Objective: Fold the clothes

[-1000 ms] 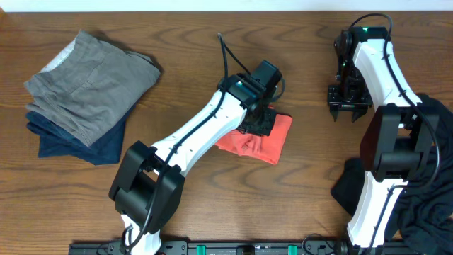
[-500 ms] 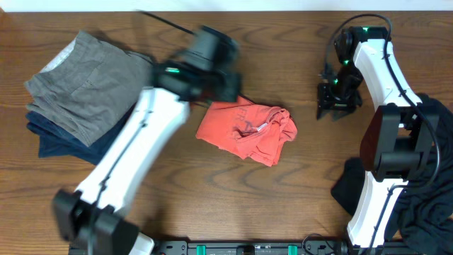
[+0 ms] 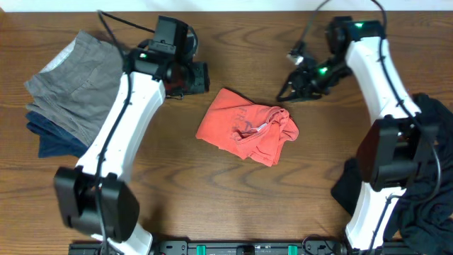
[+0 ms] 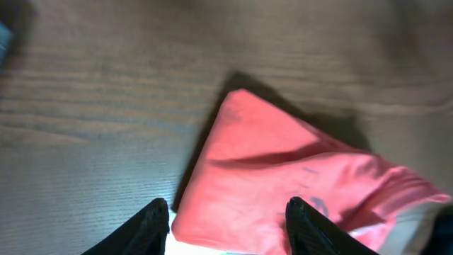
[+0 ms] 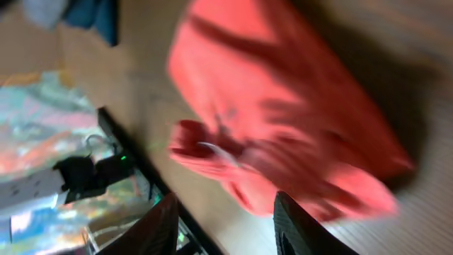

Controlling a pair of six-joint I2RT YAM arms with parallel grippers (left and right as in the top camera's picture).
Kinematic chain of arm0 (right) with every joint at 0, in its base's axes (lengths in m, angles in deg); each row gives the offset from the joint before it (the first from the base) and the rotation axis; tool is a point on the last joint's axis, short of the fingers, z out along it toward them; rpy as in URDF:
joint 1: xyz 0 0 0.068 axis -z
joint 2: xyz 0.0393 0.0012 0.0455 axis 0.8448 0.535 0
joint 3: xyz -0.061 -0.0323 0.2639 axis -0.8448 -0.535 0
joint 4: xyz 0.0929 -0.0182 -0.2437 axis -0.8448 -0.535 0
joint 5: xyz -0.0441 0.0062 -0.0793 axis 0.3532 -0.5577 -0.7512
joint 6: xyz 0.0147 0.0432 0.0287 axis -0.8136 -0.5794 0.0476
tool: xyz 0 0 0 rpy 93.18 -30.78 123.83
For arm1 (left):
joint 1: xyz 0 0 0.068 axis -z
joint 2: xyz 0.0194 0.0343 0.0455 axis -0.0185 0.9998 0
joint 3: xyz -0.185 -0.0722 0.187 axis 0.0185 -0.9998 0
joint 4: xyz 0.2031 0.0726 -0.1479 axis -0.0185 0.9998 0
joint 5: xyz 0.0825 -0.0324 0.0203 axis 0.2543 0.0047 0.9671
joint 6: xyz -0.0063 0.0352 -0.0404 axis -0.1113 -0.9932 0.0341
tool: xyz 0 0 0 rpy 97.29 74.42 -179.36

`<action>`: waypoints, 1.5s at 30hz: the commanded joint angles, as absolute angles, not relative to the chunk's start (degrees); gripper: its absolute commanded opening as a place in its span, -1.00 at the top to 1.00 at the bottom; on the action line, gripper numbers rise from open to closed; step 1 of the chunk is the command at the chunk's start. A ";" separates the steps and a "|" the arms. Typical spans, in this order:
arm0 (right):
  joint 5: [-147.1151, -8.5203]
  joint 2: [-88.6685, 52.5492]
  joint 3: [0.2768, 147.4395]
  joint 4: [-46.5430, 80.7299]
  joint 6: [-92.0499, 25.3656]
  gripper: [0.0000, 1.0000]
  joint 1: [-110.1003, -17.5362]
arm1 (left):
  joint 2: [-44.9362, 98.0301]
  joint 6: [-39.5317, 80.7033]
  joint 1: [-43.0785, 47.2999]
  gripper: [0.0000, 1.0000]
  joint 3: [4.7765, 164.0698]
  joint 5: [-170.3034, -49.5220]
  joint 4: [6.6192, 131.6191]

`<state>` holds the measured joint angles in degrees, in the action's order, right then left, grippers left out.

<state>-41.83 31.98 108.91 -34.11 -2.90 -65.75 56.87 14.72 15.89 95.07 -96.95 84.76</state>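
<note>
Left gripper (image 3: 199,78) gapes empty just off the flat corner of the coral T-shirt (image 3: 248,132); right gripper (image 3: 289,89) only partly open, holding nothing, beside its bunched side. Shirt lies on the worktop (image 3: 212,202) between them — best to smooth the crumpled side flat first, then fold evenly.

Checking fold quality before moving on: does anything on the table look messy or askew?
Yes. The coral-red T-shirt lies mid-table at a slant. Its left part is flat, but its right end is bunched into wrinkles, so the fold looks unfinished. By contrast, the grey and navy stack at the left lies flat.
</note>
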 commanded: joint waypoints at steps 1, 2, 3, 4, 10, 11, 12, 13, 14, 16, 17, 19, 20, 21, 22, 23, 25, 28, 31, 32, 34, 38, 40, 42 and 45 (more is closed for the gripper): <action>-37.79 31.19 109.41 -32.49 -1.87 0.16 -71.17 | 60.72 14.26 15.91 -0.10 94.11 -98.50 84.95; -38.38 31.19 109.39 -31.81 -2.85 0.15 -72.55 | 62.08 14.26 15.94 -0.10 94.11 -99.75 84.93; -39.64 31.28 109.34 -31.22 -4.29 0.15 -73.77 | 63.36 14.26 15.91 -0.10 94.11 -100.95 84.91; -41.15 31.28 109.34 -30.81 -5.98 0.14 -74.93 | 64.63 14.26 15.94 -0.10 94.11 -101.89 84.89; -49.26 31.28 106.00 -27.13 -13.26 0.13 -80.07 | 70.80 14.24 16.37 -0.10 94.11 -103.99 84.93; -50.77 31.30 104.82 -26.04 -14.57 0.12 -80.66 | 71.71 14.24 16.59 -0.10 94.11 -103.99 84.95; -51.56 31.28 103.18 -24.55 -15.83 0.11 -81.12 | 72.46 14.24 16.88 -0.10 94.11 -103.97 84.93; -51.56 31.28 101.65 -23.27 -16.42 0.11 -81.38 | 73.03 14.24 17.09 -0.10 94.11 -103.97 84.91; -51.56 31.28 100.10 -22.09 -17.10 0.11 -81.58 | 73.64 14.24 17.31 -0.10 94.11 -103.97 84.91; -51.60 31.30 96.25 -19.42 -18.41 0.12 -81.75 | 74.62 14.21 17.81 -0.10 94.11 -103.95 84.95; -51.71 31.28 94.57 -18.48 -18.83 0.12 -81.73 | 74.97 14.21 17.95 -0.10 94.06 -103.95 84.95; -54.51 31.28 91.14 -18.11 -19.94 0.18 -81.40 | 75.23 14.21 18.30 -0.10 93.80 -103.92 84.95; -57.46 31.28 89.82 -19.00 -20.67 0.26 -81.05 | 75.26 14.21 18.41 -0.11 93.69 -103.92 84.95; -60.98 31.28 88.97 -20.45 -21.23 0.30 -80.53 | 75.26 14.21 18.51 -0.10 93.65 -103.92 85.11; -64.04 31.28 88.67 -21.89 -21.71 0.36 -79.98 | 75.26 14.21 18.51 -0.10 93.65 -103.92 85.19; -67.42 31.28 88.67 -23.51 -22.44 0.39 -79.17 | 75.26 14.21 18.51 -0.11 93.65 -103.92 85.35; -72.21 31.00 88.75 -25.60 -23.35 0.39 -77.31 | 75.26 14.21 18.51 -0.10 93.65 -103.71 85.37; -74.75 30.63 88.80 -26.65 -23.51 0.38 -74.08 | 75.26 14.24 18.51 -0.11 93.65 -103.73 85.59; -74.92 30.65 88.78 -26.63 -23.51 0.36 -71.48 | 75.26 14.24 18.51 -0.11 93.62 -103.73 86.94; -74.90 30.65 88.78 -26.33 -23.53 0.36 -70.89 | 75.26 14.24 18.51 -0.10 93.62 -103.73 87.69; -74.90 30.63 88.78 -25.69 -23.48 0.34 -70.34 | 75.23 14.24 18.51 -0.10 93.62 -103.73 90.22; -74.90 30.65 88.78 -23.83 -23.48 0.30 -70.71 | 75.26 14.24 18.54 -0.10 93.62 -103.73 96.71; -74.92 30.65 88.78 -22.00 -23.48 0.29 -71.17 | 75.26 14.50 18.69 -0.11 93.54 -103.75 100.93; -74.99 30.67 88.78 -20.07 -23.73 0.28 -71.35 | 75.23 14.70 19.06 -0.11 93.36 -103.73 103.90; -77.15 30.65 88.78 -20.01 -26.37 0.38 -71.13 | 74.64 15.00 18.97 -0.10 93.38 -102.48 106.00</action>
<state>-74.75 31.87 88.69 -19.86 -23.51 -70.28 74.60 14.56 18.78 93.87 -103.33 105.11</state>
